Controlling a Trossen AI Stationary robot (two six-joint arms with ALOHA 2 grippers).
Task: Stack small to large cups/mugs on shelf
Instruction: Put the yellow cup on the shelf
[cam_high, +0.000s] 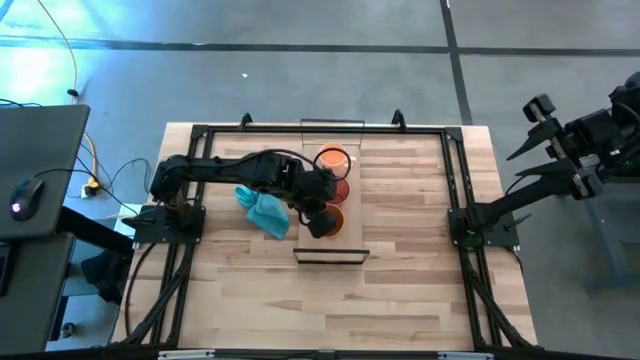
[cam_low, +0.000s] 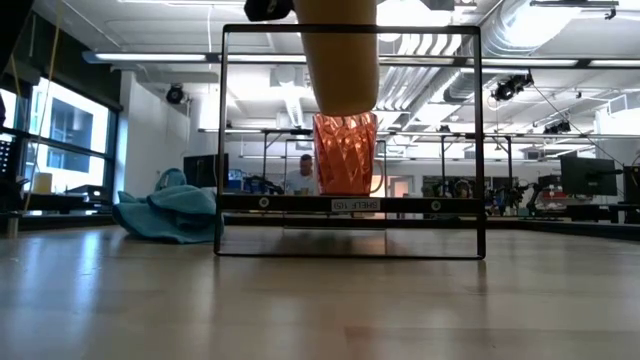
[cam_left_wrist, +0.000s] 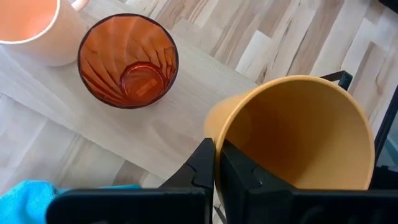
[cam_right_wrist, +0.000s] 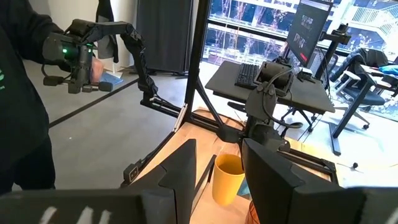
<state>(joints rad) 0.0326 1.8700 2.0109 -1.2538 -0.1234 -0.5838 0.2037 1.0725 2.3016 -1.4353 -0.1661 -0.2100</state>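
The shelf (cam_high: 345, 243) is a narrow light board lying down the middle of the table. A pale orange mug (cam_high: 333, 159) and a dark red patterned cup (cam_high: 341, 188) stand upright on it, the red cup (cam_left_wrist: 127, 62) on the near side of the mug (cam_left_wrist: 31, 28). My left gripper (cam_high: 318, 212) reaches in from the table's left and is shut on the amber-brown cup (cam_left_wrist: 298, 137), which it holds in the air above the shelf, just on the near side of the red cup (cam_low: 346, 150). My right gripper (cam_right_wrist: 214, 171) stands open, high up beyond the table's right edge. My left gripper holds the amber-brown cup by its rim (cam_left_wrist: 217, 146), with one finger inside the cup and one outside against the wall. The fingers slant down from the table's left. The cup hangs nearly upright, mouth up and clear of the shelf, with its base (cam_low: 345, 105) above the red cup's rim.
A crumpled teal cloth (cam_high: 264, 212) lies on the tabletop just left of the shelf. A black wire frame (cam_low: 350, 250) stands at the shelf's near end. Black rails run along the table's edges (cam_high: 455, 180). A person (cam_right_wrist: 25, 93) stands in the room beyond.
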